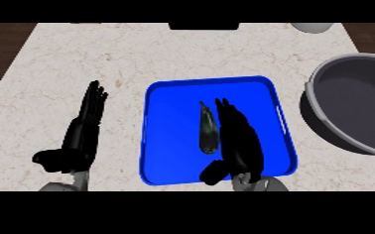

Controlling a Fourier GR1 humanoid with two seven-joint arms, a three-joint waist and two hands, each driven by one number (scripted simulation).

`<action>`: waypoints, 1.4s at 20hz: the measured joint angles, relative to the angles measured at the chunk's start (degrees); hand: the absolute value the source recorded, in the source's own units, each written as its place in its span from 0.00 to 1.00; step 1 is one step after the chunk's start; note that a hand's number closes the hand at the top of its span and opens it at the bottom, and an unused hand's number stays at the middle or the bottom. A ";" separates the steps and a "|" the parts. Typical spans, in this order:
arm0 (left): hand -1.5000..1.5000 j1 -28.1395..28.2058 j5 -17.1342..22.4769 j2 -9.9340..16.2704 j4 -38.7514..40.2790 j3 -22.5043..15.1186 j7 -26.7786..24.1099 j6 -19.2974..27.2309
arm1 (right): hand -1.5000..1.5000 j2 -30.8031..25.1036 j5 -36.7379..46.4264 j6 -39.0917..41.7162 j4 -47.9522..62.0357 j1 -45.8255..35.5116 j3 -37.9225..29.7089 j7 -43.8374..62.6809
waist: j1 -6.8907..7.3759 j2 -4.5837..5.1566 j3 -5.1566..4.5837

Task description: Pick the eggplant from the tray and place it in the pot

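Kitchen (marble counter (183,49), pot (344,104))

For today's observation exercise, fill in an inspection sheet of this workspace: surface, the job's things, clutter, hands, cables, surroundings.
Surface: pale marbled counter.
Job's things: dark eggplant lying lengthwise in the blue tray; grey pot at the right edge, partly cut off, with nothing visible inside.
Clutter: a white object and a black object at the far edge, too cut off to identify.
Hands: right hand open over the tray, right beside the eggplant; left hand open over the counter left of the tray.
Cables: nothing seen.
Surroundings: dark wood beyond the counter's corners.
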 measured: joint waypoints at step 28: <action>0.50 1.81 -6.81 -5.66 -1.92 5.54 2.35 -5.48 | 1.00 1.62 3.04 -13.05 22.19 -6.42 -0.54 -10.59 | -0.01 -0.23 -0.05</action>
